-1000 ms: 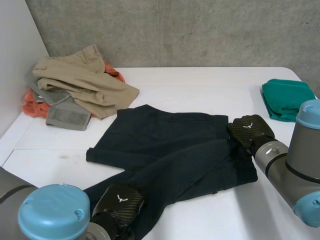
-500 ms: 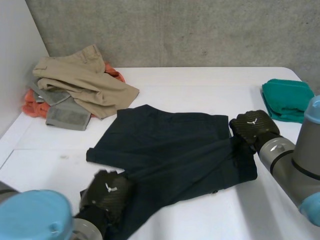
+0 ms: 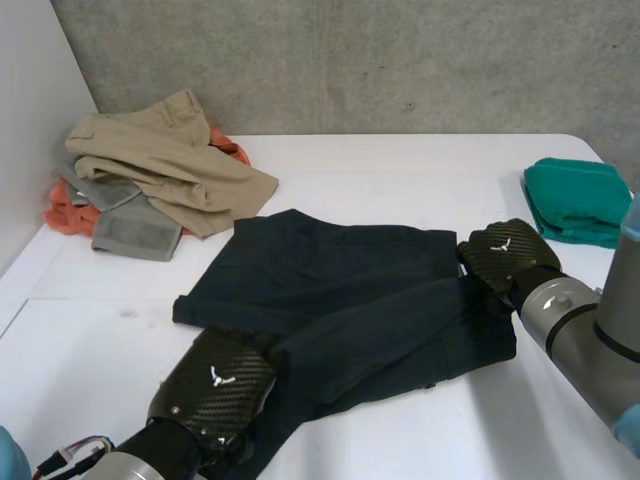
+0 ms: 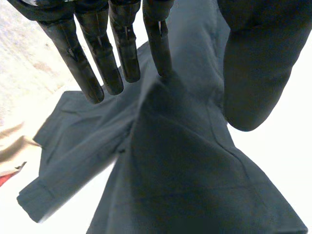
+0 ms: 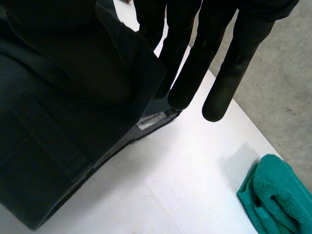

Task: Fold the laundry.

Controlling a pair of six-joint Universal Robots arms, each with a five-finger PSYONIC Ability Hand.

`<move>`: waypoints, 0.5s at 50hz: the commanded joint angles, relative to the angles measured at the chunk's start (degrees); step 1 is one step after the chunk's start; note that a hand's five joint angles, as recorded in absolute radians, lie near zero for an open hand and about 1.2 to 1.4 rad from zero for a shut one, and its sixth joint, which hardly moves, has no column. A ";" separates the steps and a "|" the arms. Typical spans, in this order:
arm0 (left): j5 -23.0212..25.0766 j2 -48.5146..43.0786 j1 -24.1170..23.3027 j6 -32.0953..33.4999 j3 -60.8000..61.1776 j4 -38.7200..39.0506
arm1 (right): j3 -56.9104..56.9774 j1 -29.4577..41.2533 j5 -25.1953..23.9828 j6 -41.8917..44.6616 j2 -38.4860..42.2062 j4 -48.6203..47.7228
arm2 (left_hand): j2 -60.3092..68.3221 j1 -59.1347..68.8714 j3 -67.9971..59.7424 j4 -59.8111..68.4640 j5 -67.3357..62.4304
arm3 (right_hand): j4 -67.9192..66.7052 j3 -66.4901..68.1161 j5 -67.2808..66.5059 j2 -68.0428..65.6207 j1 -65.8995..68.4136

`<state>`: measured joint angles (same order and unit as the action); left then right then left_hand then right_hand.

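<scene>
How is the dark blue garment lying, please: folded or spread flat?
Partly folded: the dark blue garment has its near edge doubled onto itself, left hand open above one end and right hand pinching the opposite end.

Left robot hand (image 3: pixel 215 385) open, right robot hand (image 3: pixel 503 250) pinching

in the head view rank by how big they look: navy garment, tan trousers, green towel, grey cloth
1. navy garment
2. tan trousers
3. green towel and grey cloth: about alike, and the grey one lies partly under the trousers, so unranked.
</scene>
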<state>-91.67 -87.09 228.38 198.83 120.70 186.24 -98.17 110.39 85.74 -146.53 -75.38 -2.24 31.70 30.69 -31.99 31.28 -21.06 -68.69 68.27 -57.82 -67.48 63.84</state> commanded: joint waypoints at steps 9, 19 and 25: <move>0.35 -2.65 -0.75 3.93 2.35 0.09 | 3.51 -0.17 0.22 -3.23 4.71 -0.75 | 1.89 2.90 -1.60 2.32 -2.53 | -11.31 11.73 -12.18 -12.52 16.16; 0.44 -5.37 -0.48 9.82 3.93 1.32 | 3.95 -0.17 0.22 -3.15 5.51 -0.84 | 1.39 2.40 -1.10 1.82 -2.03 | -11.31 11.73 -12.18 -12.52 16.16; 0.44 -7.21 -0.48 9.82 4.02 2.99 | 4.12 -0.17 0.22 -3.15 5.94 -0.93 | 1.39 2.40 -1.10 1.82 -2.03 | -11.31 11.73 -12.18 -12.52 16.16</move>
<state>-91.30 -92.50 227.90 208.64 124.61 187.68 -94.13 110.19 85.96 -149.71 -69.82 -3.08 29.91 30.69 -31.25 30.57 -20.27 -68.69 68.27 -57.83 -67.48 63.84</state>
